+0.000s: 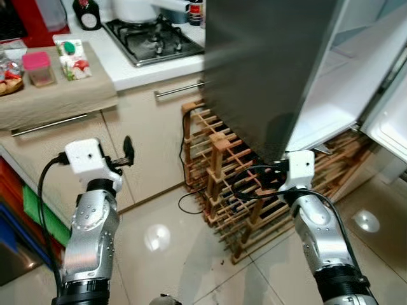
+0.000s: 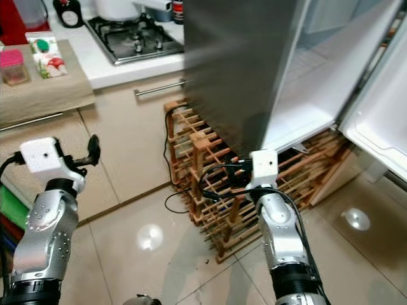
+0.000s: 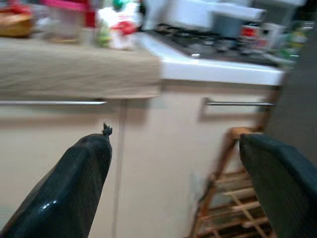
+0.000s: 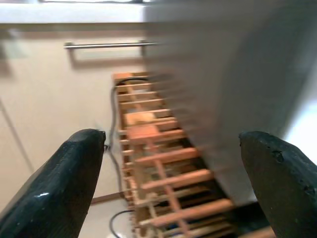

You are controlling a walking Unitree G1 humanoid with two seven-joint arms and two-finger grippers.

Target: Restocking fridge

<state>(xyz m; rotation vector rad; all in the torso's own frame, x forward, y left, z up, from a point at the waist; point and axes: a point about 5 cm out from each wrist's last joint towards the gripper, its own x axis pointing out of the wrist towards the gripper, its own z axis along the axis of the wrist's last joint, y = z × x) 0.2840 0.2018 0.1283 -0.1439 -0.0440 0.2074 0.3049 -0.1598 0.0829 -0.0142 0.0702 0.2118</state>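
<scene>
The grey fridge (image 1: 267, 70) stands at the right with its door (image 1: 394, 121) swung open and white shelves (image 1: 337, 95) showing inside. On the cloth-covered countertop at the left stand a juice carton (image 1: 73, 58) with a green cap and a pink-lidded tub (image 1: 38, 68). My left gripper (image 3: 176, 183) is open and empty, held in front of the beige cabinets below that counter. My right gripper (image 4: 173, 183) is also open and empty, low in front of the wooden wine rack (image 1: 254, 190) beside the fridge's side.
A gas hob (image 1: 152, 39) sits on the white counter with a white pot (image 1: 137, 9) behind it. Cabinet handles (image 1: 178, 89) stick out. A black cable (image 1: 191, 200) trails on the glossy tiled floor (image 1: 172, 254) by the rack. A packet of food (image 1: 6, 79) is at the far left.
</scene>
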